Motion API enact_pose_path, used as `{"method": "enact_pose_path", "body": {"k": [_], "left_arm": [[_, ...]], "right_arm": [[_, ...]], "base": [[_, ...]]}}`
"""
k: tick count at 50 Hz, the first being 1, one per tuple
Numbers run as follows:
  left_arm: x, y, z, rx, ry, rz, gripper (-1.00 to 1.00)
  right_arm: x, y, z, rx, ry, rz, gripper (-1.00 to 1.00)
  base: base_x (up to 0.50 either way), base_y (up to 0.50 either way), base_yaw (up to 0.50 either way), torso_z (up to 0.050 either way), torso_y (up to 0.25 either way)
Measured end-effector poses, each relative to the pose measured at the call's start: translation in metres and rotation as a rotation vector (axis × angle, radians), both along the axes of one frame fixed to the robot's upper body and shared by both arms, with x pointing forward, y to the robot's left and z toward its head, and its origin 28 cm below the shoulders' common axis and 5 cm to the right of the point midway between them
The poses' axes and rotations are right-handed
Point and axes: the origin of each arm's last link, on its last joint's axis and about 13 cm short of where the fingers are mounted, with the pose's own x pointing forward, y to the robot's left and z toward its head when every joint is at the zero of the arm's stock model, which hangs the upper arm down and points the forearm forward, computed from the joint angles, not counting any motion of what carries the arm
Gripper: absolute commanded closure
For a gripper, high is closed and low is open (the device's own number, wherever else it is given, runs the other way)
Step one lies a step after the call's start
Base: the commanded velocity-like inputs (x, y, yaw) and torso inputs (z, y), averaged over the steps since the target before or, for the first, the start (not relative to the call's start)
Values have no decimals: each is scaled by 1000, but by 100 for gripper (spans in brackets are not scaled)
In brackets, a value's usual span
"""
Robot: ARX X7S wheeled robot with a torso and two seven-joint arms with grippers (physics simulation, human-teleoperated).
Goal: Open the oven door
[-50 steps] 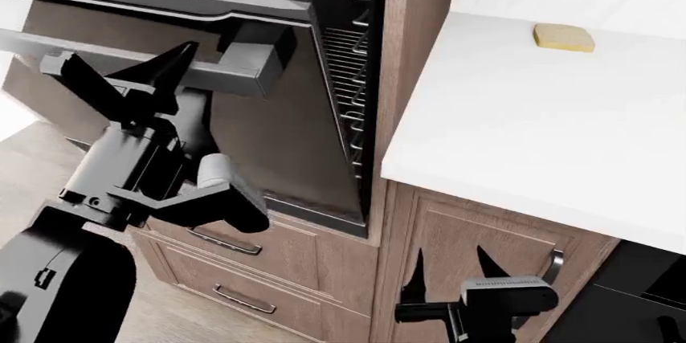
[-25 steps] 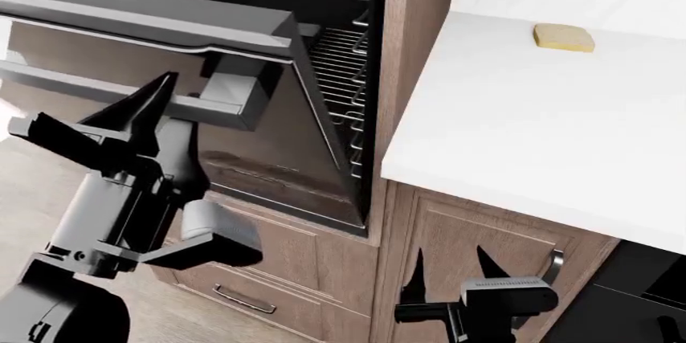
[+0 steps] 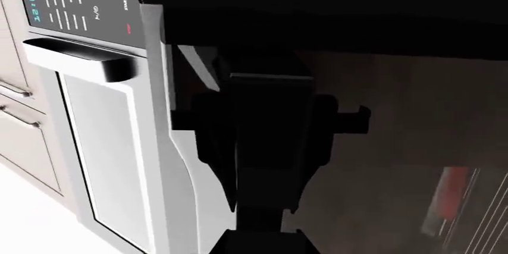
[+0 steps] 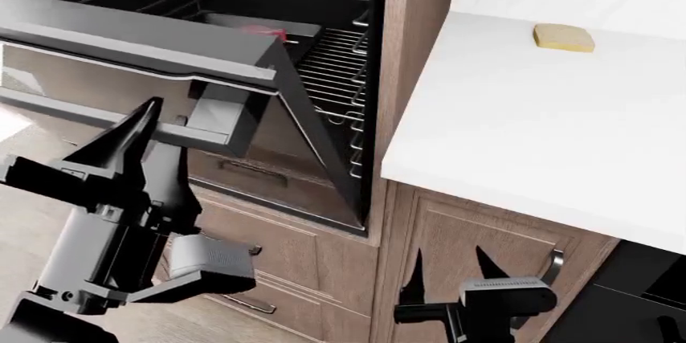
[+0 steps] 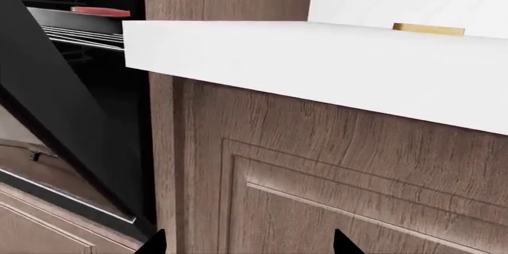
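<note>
While the glossy dark glass oven door with its steel bar handle (image 4: 140, 122) tilts partly open, both arms sit low.
Left black gripper (image 4: 161, 122) is open at the bar; right black gripper (image 4: 451, 267) hangs spread, empty, before the brown wooden cabinet door (image 4: 471, 238).

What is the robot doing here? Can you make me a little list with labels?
oven door: partly open, tilted outward
door handle: left gripper at the bar
right gripper: open, idle by the wooden cabinet door
inside oven: wire racks, a tray with something red
counter: a yellow block
</note>
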Motion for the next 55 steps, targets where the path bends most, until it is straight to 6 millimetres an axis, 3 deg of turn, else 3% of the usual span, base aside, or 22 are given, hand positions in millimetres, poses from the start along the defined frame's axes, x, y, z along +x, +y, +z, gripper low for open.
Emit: {"method": "enact_pose_path", "body": {"k": [55], "left_arm": [[-52,10,-32,-42,48,60,100]], "right_arm": [[-1,1,0,-2,-19,7,-100]], "base": [[-1,4,4,0,0]]}}
